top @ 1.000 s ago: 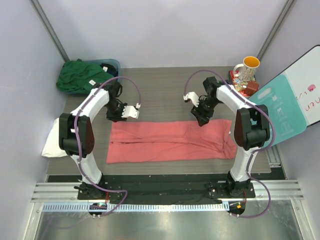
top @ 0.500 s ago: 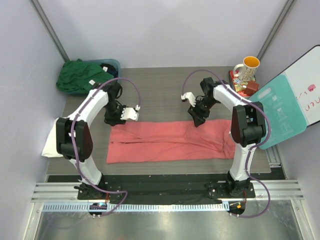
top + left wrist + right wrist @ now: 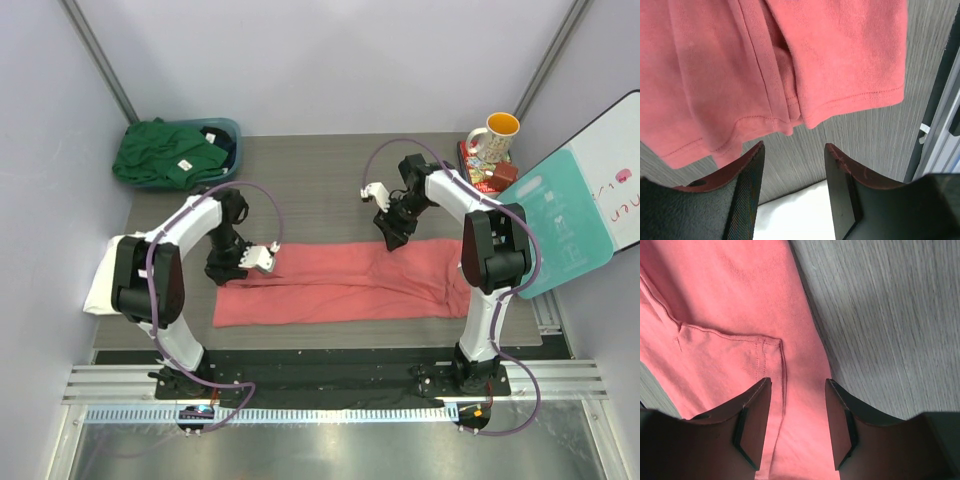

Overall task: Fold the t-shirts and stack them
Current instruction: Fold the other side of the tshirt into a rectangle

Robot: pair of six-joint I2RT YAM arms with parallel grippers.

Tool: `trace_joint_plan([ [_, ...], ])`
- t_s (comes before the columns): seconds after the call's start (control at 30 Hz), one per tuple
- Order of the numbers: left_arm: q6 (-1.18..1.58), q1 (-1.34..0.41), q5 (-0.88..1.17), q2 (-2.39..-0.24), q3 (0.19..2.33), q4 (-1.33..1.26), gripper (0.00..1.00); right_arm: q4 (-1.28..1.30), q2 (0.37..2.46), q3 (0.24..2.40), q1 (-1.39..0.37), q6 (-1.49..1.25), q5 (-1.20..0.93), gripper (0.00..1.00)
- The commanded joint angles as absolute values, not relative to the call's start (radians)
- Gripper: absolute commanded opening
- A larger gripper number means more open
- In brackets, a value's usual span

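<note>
1. Coral-red t-shirt (image 3: pixel 340 282) flat on table (image 3: pixel 320 190) between arms, narrowed to a long band (likely readied for a crosswise fold).
2. Left gripper (image 3: pixel 794 146) at left hem: fingers parted, empty.
3. Right gripper (image 3: pixel 797 381) over far edge: likewise parted, empty.

Left arm comes down over the shirt's left end

The left gripper (image 3: pixel 224 276) has moved nearward from the far edge of the coral-red t-shirt (image 3: pixel 340 285), its jaws parting wider. The right gripper (image 3: pixel 392 240) has edged slightly leftward along that far edge.

The coral-red t-shirt (image 3: pixel 340 282) lies on a grey table (image 3: pixel 320 190).
</note>
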State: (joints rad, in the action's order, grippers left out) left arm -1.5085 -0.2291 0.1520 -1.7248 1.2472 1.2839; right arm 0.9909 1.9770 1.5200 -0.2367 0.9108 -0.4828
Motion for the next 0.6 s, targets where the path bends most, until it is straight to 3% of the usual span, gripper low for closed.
trace_joint_plan([
  [0.0,-1.503,-0.232,0.149,-1.738,1.249,1.259,0.52,0.974,1.947,1.526,-0.244,0.900,-0.480,0.53],
  [0.57,-1.474,-0.232,0.130,-1.786,1.187,1.141,0.51,0.974,1.928,1.531,-0.259,0.896,-0.466,0.52],
])
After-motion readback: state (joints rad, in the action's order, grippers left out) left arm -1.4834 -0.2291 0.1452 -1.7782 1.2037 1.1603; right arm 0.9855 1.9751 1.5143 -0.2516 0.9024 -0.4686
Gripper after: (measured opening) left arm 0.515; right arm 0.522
